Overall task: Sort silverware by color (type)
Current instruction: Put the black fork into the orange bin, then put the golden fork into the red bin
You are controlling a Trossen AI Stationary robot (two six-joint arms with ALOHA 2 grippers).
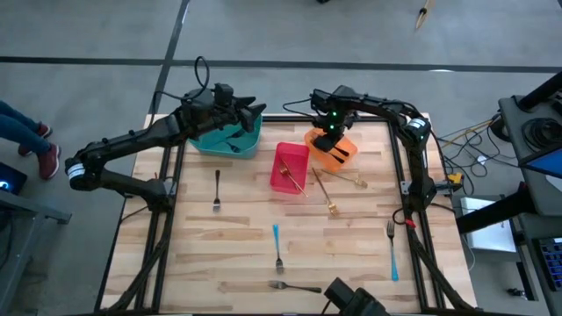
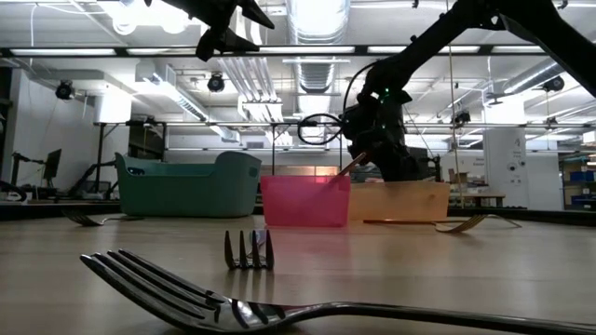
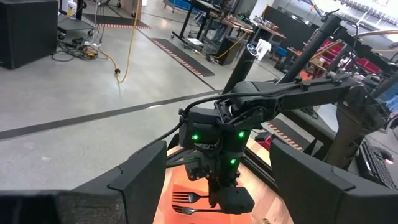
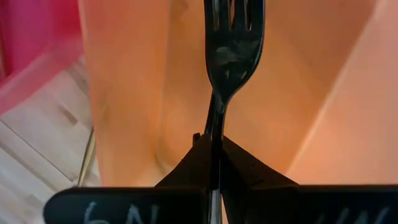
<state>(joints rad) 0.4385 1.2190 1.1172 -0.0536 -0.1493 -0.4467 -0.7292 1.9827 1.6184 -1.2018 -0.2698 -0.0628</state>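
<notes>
My right gripper (image 1: 335, 143) hangs over the orange bin (image 1: 348, 149), shut on a dark fork (image 4: 227, 56) whose tines point away from the fingers into the bin. My left gripper (image 1: 255, 112) stands open and holds nothing, high above the teal bin (image 1: 230, 139); its two fingers (image 3: 144, 177) frame the right arm. A gold fork (image 1: 295, 172) leans in the red bin (image 1: 290, 167). On the table lie a dark-handled fork (image 1: 217, 189), two gold forks (image 1: 325, 190), two light-blue-handled forks (image 1: 277, 247) and a silver fork (image 1: 295, 286). My right gripper pinches the dark fork's thin handle (image 4: 214, 127), just behind the head, between its two fingers. The fingers point steeply down and lie along the fork. The head sticks out past the fingertips, down between the orange bin's walls (image 4: 124, 93); whether it touches the bin I cannot tell.
The three bins stand in a row at the table's far side, teal, red and orange from left to right. The silver fork (image 2: 233, 307) lies close to the near edge. The second blue-handled fork (image 1: 392, 251) lies near the right edge. Bare wood lies between the forks.
</notes>
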